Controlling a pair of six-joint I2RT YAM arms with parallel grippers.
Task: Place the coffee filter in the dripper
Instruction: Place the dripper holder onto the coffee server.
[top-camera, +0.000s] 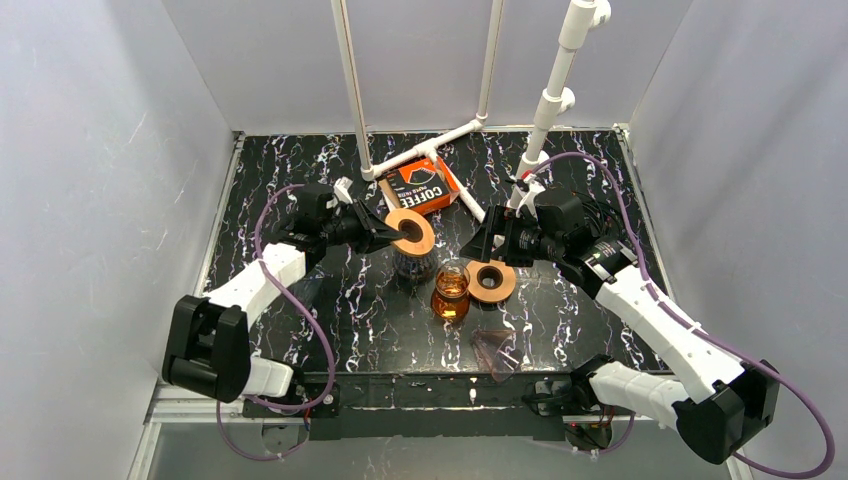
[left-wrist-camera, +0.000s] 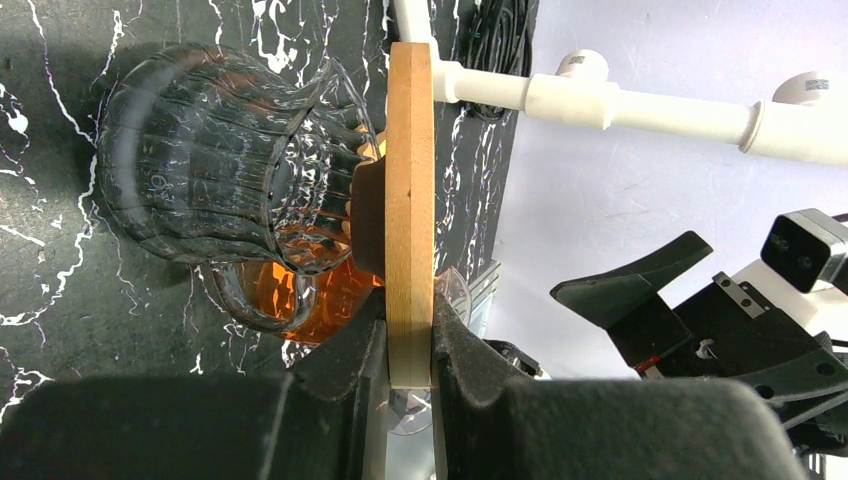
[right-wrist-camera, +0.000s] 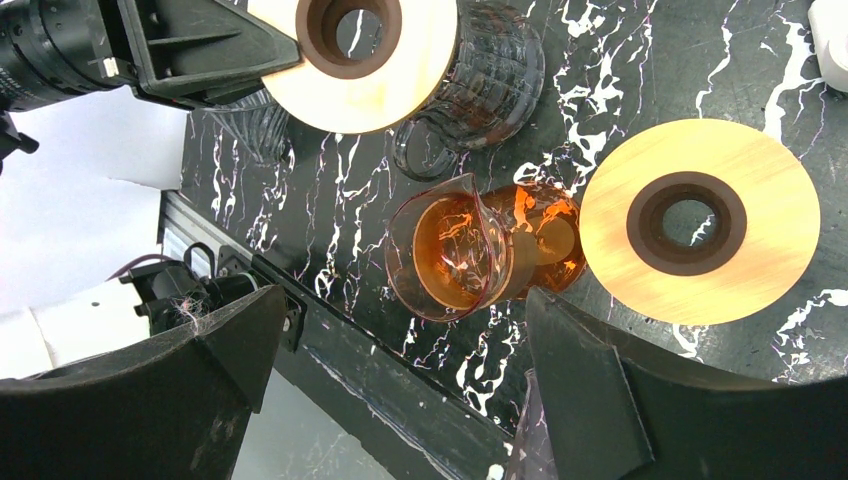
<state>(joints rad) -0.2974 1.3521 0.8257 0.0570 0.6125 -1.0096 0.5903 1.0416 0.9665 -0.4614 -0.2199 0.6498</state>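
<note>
A ribbed clear glass carafe (left-wrist-camera: 220, 170) with a handle stands on the table, with a separate flat wooden ring (left-wrist-camera: 410, 200) above its top. My left gripper (left-wrist-camera: 410, 312) is shut on that ring's edge and holds the ring tilted above the table's middle. My right gripper (right-wrist-camera: 405, 300) stands open just above an amber glass carafe (right-wrist-camera: 470, 250), with nothing between its fingers. From the top view it (top-camera: 482, 245) hovers right of the held ring. The coffee filter itself is out of view; an orange box marked COFFEE (top-camera: 425, 185) lies at the back.
A second wooden ring (top-camera: 491, 281) with a dark hole lies flat beside the amber carafe (top-camera: 451, 292). A smoky translucent cone (top-camera: 497, 350) rests near the front edge. White pipe stands (top-camera: 545, 110) rise at the back, and grey walls close in both sides.
</note>
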